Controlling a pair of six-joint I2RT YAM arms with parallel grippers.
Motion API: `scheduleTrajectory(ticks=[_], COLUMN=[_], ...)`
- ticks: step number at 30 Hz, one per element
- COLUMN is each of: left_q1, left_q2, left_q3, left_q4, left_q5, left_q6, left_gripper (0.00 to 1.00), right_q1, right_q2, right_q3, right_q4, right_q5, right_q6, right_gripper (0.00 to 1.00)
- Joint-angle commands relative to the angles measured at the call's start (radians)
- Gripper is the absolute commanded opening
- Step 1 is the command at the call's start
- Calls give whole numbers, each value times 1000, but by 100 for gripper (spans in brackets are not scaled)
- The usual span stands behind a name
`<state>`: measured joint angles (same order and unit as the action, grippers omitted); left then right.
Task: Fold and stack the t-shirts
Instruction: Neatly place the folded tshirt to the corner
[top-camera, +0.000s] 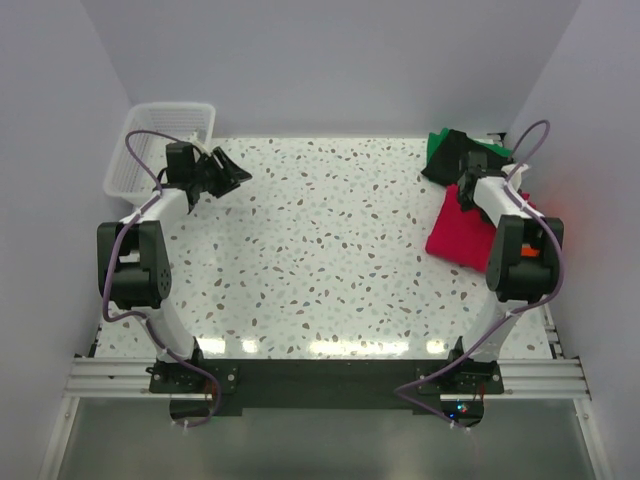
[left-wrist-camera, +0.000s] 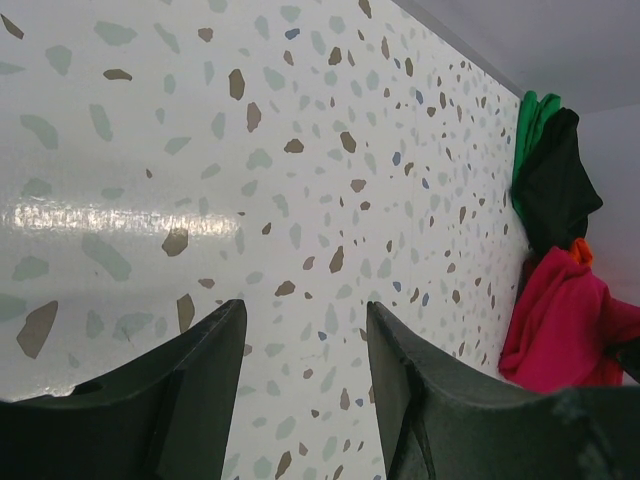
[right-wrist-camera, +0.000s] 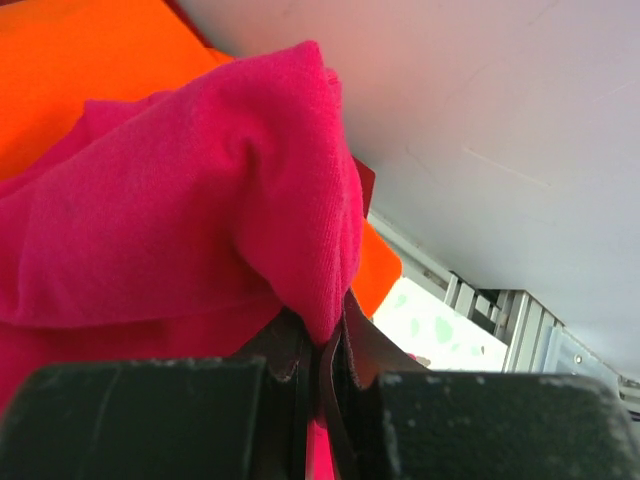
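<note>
Here, a speckled surface (top-camera: 340, 260) is seen from above, with two arms mounted at its near edge. A pile of shirts is heaped at the far right. A pink shirt (top-camera: 455, 235) lies nearest, with a green shirt (top-camera: 435, 145) and a black shirt (left-wrist-camera: 555, 180) beyond it. An orange shirt (right-wrist-camera: 90, 70) is shown beneath the pink one.

The right claw (right-wrist-camera: 330, 345) is closed on a pinched fold of the pink shirt, and cloth bulges above its fingers. The left claw (left-wrist-camera: 305, 320) is held open and empty over bare surface at the far left. It is just beside a white basket (top-camera: 165, 135) and well apart from the pile.

The pinch looks thin, so the fold could slip free if it is pulled sharply. The orange shirt could also be dragged along, since it lies touching the pink one. With only one corner held, the shirt may bunch up rather than spread flat.

How much cloth is caught between the fingers cannot be told. Whether a second layer is caught with it cannot be told either. From above, the right claw is hard to separate from the dark cloth around it. The pink shirt's collar and sleeves cannot be made out, and the lower layers of the pile are hidden.
</note>
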<state>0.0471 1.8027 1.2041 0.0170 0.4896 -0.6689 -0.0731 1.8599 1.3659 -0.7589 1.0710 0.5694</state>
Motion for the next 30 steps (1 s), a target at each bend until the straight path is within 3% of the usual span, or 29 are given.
scheduleTrajectory(ticks=[1, 12, 13, 14, 17, 20, 30], left_q1=[-4, -7, -7, -9, -9, -7, -33], left_q2=[-11, -3, -3, -3, -5, -3, -6], left_q3=[31, 40, 40, 41, 41, 41, 52], left_q4=[6, 1, 0, 0, -2, -2, -2], left_q5=[-6, -8, -8, -8, -8, -3, 0], left_q6=[23, 28, 28, 29, 31, 35, 61], left_gripper=[56, 56, 56, 56, 56, 56, 56], right_q1=[-53, -119, -119, -119, -120, -119, -119], right_q2=[-34, 50, 61, 77, 84, 78, 10], right_q3=[-8, 56, 62, 71, 70, 68, 108], right_q4=[98, 31, 24, 17, 21, 27, -31], right_q5=[64, 60, 57, 53, 32, 27, 64], right_q6=[-37, -2, 1, 10, 9, 4, 26], right_gripper=[0, 1, 9, 31, 47, 56, 59])
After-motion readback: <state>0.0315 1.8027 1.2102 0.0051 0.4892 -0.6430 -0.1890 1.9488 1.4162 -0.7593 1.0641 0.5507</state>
